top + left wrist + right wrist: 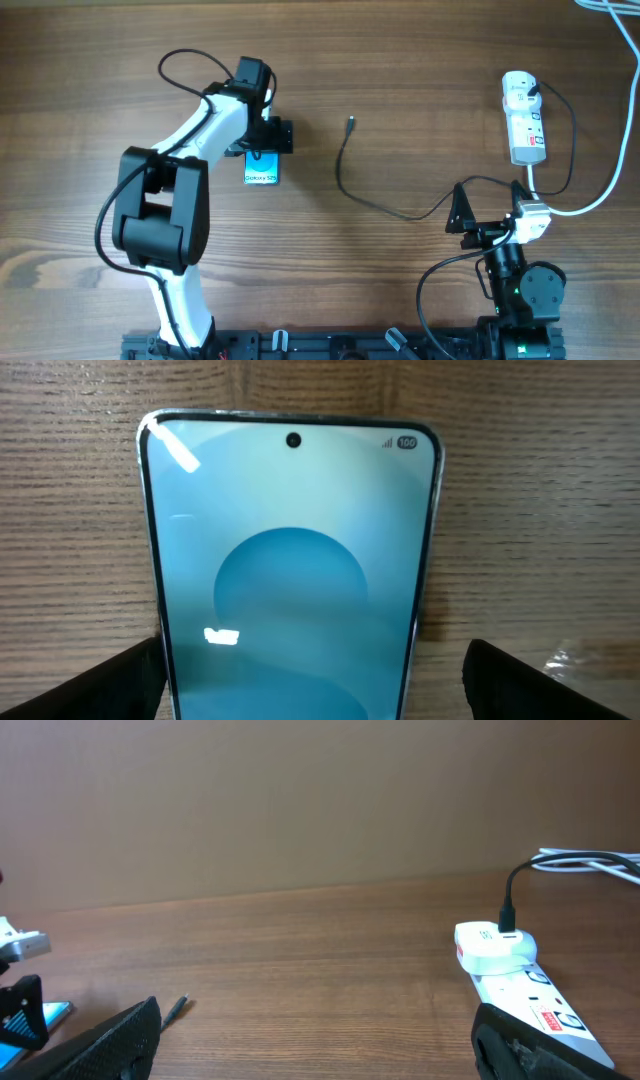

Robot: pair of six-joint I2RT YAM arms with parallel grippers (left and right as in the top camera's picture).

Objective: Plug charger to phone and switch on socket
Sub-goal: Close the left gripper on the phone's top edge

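The phone [262, 172] lies flat on the table, its turquoise screen up; it fills the left wrist view [290, 560]. My left gripper [262, 140] is open with its fingers [312, 655] on either side of the phone; the left finger is close to the phone's edge and the right one stands apart. The charger cable's dark tip [351, 123] lies loose mid-table, also in the right wrist view [178, 1007]. The white socket [523, 118] lies at the far right with a white charger in it [505, 955]. My right gripper [490, 208] is open and empty [315, 1020], near the table's front.
The black cable [400, 213] curves from its tip past my right gripper and up to the socket. A thick white lead [600, 200] runs off the right edge. The wooden table [420, 80] carries everything.
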